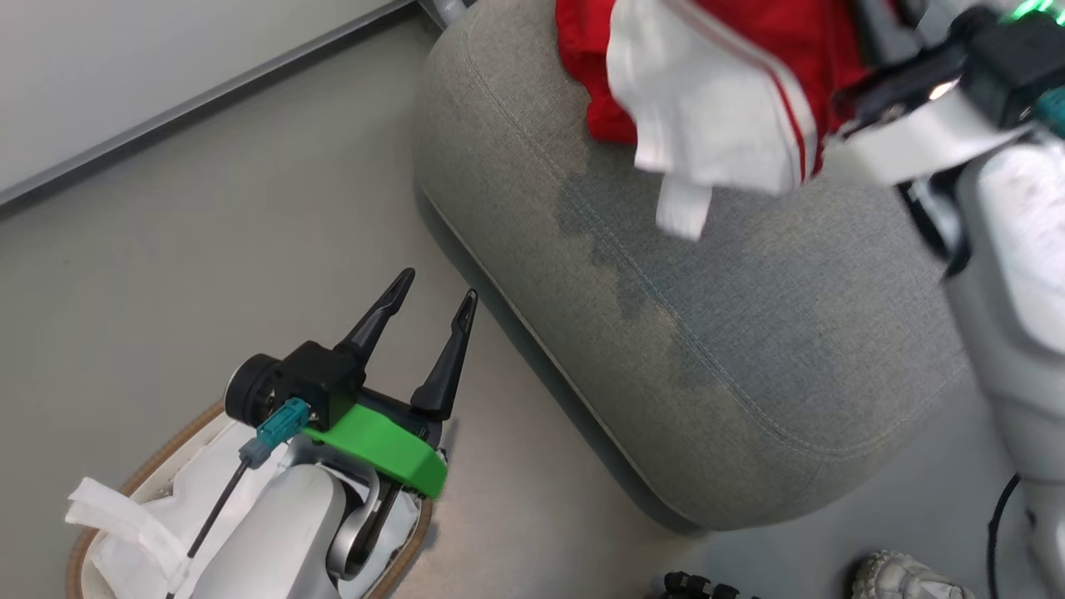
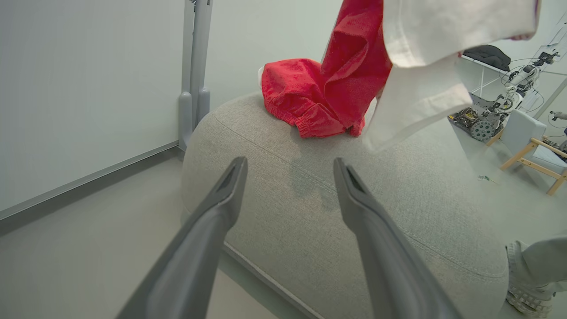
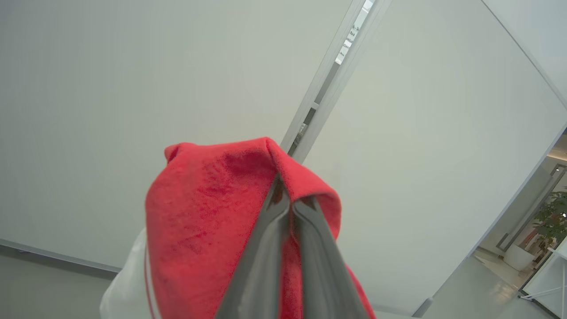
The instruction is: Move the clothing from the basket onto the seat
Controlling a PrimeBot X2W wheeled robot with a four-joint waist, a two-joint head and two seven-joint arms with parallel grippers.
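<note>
1. Red soft-napped clothing (image 3: 199, 221) with white striped trim hangs from my right jaws, clenched on a fold; its lower end heaps on the rounded, seamed grey fabric seat (image 1: 707, 333) below them.
2. Released and empty, my left jaws point at that seat.
3. Behind and under them, the oval white plastic basket (image 1: 75, 557) with brown woven rim shows crumpled white liner (image 1: 208, 453), no red visible; letting go seems all that remains.

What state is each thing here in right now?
Left end effector: open, empty.
Right end effector: shut on red-and-white garment.
Red-and-white garment: gripped, hanging over the seat.
Garment's lower end: crumpled on seat.
Basket: white liner showing, no red visible.
</note>
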